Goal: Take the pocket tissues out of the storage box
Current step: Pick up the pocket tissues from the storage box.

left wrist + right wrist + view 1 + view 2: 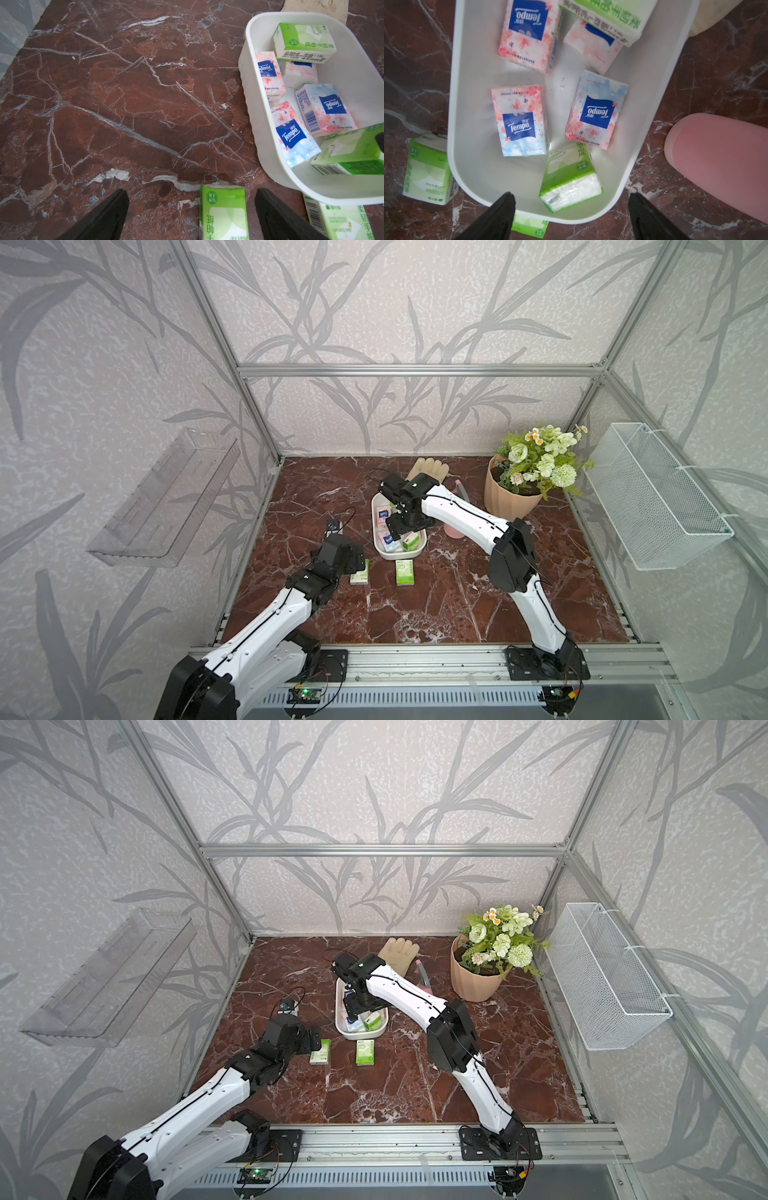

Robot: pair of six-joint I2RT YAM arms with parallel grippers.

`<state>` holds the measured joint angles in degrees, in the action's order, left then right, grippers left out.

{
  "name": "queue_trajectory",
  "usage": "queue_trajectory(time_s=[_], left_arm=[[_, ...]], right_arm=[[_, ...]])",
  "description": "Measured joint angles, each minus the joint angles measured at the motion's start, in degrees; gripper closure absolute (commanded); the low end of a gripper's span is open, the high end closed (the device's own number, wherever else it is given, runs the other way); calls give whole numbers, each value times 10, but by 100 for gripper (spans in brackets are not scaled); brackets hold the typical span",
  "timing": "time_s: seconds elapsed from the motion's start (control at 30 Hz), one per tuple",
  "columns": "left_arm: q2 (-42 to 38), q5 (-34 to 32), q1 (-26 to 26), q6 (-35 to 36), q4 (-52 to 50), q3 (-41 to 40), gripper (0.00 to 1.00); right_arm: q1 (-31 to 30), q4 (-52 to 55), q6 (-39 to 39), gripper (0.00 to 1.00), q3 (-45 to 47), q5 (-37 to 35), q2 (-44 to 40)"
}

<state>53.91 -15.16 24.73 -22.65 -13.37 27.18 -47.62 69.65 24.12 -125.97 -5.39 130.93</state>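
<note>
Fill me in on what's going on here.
Tissue packs are being taken out of a white box and set on the marble table. Two green packs already lie on the table just outside the box. Six are left inside: four pink-and-blue packs and two more green. The right gripper hangs open over the box, holding nothing. The left gripper is open over a green pack on the table.

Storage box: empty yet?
No: the storage box holds six pocket tissues in the right wrist view, four pink-and-blue and two green.
</note>
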Motion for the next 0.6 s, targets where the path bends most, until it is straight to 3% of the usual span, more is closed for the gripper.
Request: queue_trajectory(time_s=[0.6], left_arm=[[10,-3,0,0,0,0,0]], right_arm=[[16,31,-64,13,-54,30,71]])
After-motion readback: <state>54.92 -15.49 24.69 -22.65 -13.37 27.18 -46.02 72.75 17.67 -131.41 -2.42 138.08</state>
